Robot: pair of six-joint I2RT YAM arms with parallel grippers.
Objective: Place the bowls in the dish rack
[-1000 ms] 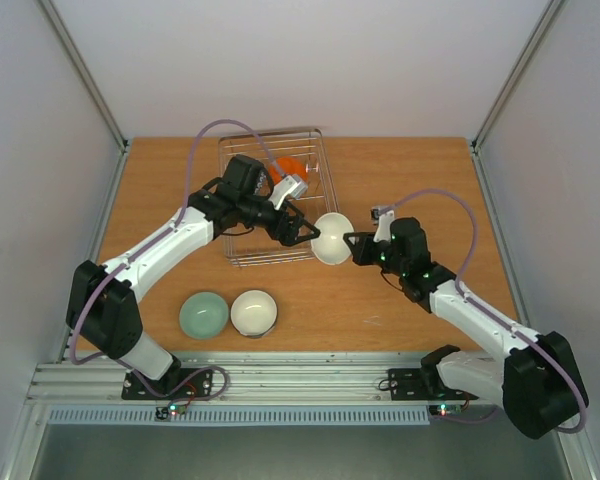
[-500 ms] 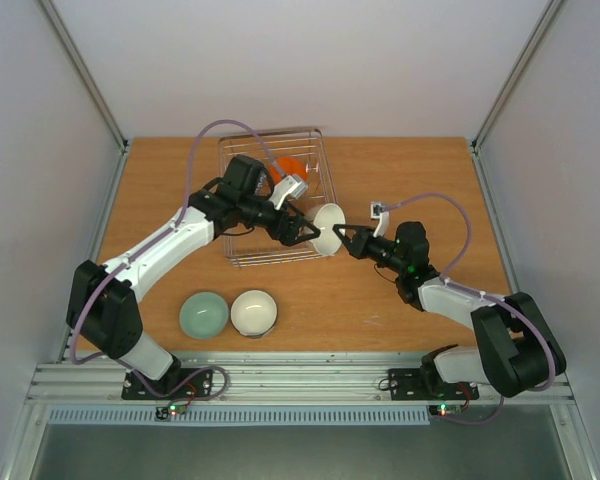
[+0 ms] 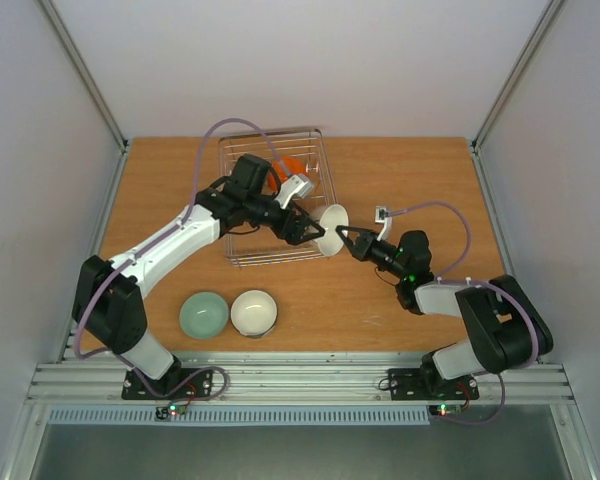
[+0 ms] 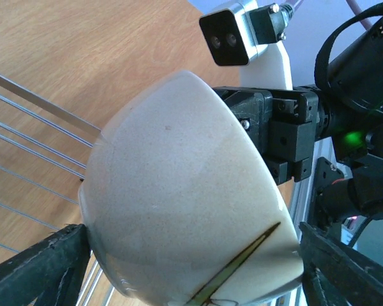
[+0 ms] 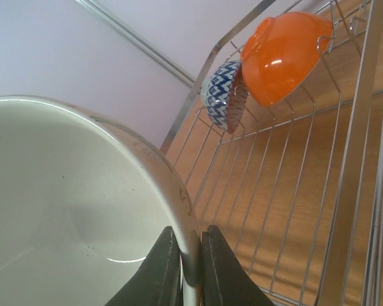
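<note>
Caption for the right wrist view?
Fingers pinch a pale bowl; orange bowl and blue-patterned bowl stand in dish rack.

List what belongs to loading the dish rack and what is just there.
Job: silvery wire dish rack; glossy orange round bowl; blue zigzag-patterned bowl; beige speckled bowl; pale green bowl; white bowl.
Just there: brown wooden tabletop; ribbed metal base rail.

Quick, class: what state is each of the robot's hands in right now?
Left hand: open, fingers straddling the beige bowl.
Right hand: closed, pinching that bowl's rim.
</note>
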